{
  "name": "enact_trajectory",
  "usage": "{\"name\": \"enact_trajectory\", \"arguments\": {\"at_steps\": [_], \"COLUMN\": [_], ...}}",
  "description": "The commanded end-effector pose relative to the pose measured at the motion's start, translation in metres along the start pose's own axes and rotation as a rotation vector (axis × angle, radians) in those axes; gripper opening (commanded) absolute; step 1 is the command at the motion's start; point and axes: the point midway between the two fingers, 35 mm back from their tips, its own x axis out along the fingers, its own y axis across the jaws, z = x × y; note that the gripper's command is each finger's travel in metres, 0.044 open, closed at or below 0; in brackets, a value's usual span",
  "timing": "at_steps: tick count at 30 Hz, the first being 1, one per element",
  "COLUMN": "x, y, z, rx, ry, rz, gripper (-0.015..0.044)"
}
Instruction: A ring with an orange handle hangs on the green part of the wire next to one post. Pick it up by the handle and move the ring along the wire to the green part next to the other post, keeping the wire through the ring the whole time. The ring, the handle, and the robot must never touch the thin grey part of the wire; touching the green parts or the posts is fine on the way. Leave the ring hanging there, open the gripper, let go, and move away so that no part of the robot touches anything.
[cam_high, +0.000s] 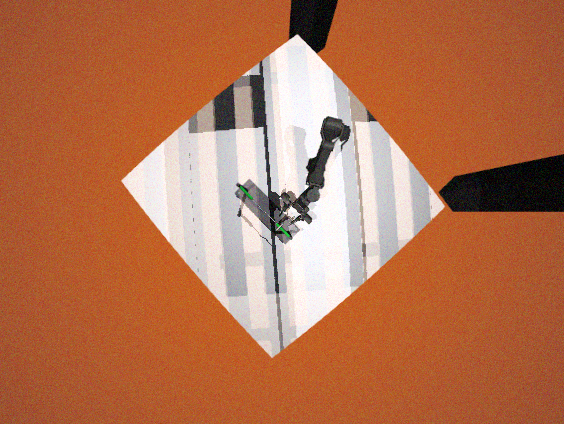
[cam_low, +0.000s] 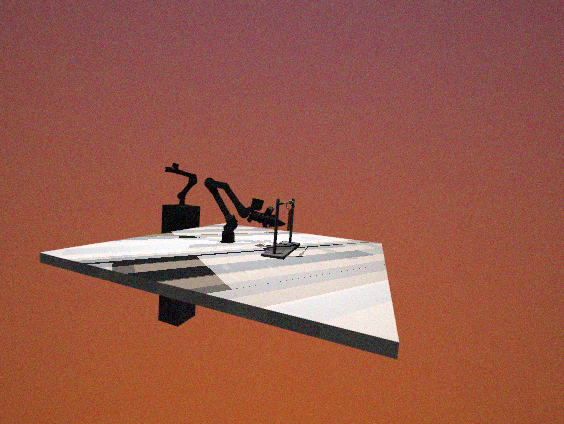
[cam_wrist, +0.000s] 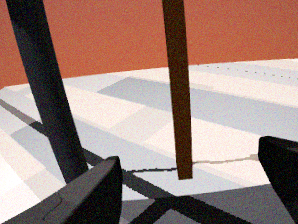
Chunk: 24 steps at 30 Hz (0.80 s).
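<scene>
Handle (cam_wrist: 177, 70) top and ring cropped from wrist view, hanging free between released pincer (cam_wrist: 193, 196) fingers.

Below me spreads a table top (cam_high: 320, 280) banded in white, pale grey and darker grey stripes, seen from overhead as a diamond on a flat orange backdrop (cam_high: 100, 325). A thin dark line (cam_high: 272, 260) runs down its length, and a block of darker tan and charcoal patches (cam_high: 227, 107) sits near its far left edge. Two black slabs (cam_high: 505, 185) jut in from the top and right of that overhead picture. From the side, the table shows a dark edge (cam_low: 300, 325), and a black pedestal (cam_low: 180, 217) stands at its far left side, carrying a second small dark arm (cam_low: 182, 182) that is not mine.
</scene>
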Motion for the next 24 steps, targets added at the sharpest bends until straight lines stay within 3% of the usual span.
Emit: {"name": "enact_trajectory", "arguments": {"at_steps": [1, 4, 24], "x": [-0.0175, -0.0254, -0.0254], "y": [-0.0015, -0.0025, -0.0025], "z": [-0.0027, -0.0044, -0.0044], "rx": [0.002, 0.002, 0.002], "ry": [0.001, 0.001, 0.001], "rz": [-0.001, -0.001, -0.001], "gripper": [0.037, 0.044, 0.044]}}
